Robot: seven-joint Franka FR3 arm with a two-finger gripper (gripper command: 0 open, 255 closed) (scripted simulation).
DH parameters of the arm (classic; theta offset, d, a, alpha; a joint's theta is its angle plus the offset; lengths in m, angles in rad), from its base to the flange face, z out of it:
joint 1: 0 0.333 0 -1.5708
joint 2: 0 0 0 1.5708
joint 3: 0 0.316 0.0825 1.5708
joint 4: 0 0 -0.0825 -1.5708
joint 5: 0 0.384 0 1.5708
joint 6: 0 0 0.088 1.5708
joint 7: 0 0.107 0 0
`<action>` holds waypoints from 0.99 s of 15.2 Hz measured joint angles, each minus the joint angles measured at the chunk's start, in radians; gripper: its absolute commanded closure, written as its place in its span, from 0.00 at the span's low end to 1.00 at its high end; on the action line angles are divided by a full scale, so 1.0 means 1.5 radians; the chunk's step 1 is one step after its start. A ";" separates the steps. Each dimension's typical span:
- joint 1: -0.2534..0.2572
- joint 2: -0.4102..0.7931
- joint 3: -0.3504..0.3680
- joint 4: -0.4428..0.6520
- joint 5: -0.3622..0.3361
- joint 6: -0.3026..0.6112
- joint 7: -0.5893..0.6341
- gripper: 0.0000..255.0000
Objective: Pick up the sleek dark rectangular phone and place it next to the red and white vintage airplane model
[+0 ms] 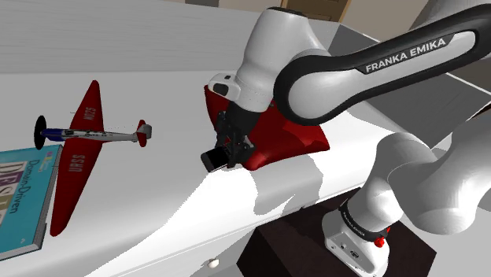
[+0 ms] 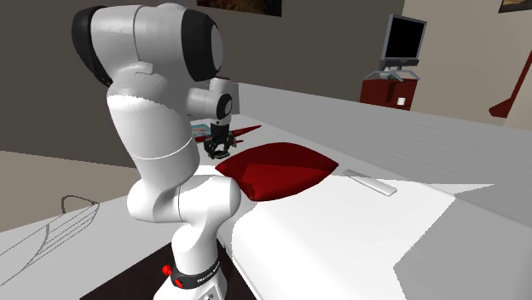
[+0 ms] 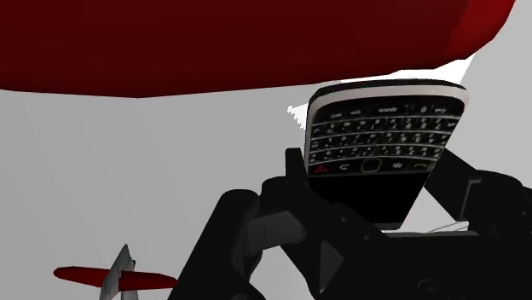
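Note:
The dark phone (image 3: pixel 384 141), with a small keyboard and a pale rim, is clasped between my black fingers and held above the white surface. My gripper (image 3: pixel 379 194) is shut on it. In the shoulder view the gripper (image 1: pixel 223 154) hangs just in front of a red cushion (image 1: pixel 279 134), and the phone (image 1: pixel 211 160) sticks out at its lower end. The airplane model (image 1: pixel 83 145), with red wings and a white fuselage, lies on the surface well off to that view's left. Its red tail (image 3: pixel 115 277) shows past the gripper in the wrist view.
A teal book (image 1: pixel 23 197) lies at the shoulder view's lower left, beside the plane's wing. The red cushion (image 2: pixel 277 170) lies close behind the gripper (image 2: pixel 216 147). A flat white bar (image 2: pixel 368 183) rests beyond the cushion. A screen (image 2: pixel 402 38) stands on a red cabinet far off.

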 measured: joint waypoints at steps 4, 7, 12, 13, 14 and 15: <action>0.003 0.018 -0.003 -0.022 0.008 0.039 -0.011 1.00; 0.007 0.037 -0.004 -0.031 0.016 0.069 -0.019 1.00; 0.013 0.064 -0.006 -0.044 0.030 0.113 -0.032 1.00; 0.013 0.064 -0.007 -0.045 0.031 0.115 -0.034 1.00; 0.013 0.066 -0.007 -0.043 0.031 0.114 -0.035 1.00; 0.013 0.066 -0.007 -0.044 0.031 0.115 -0.035 1.00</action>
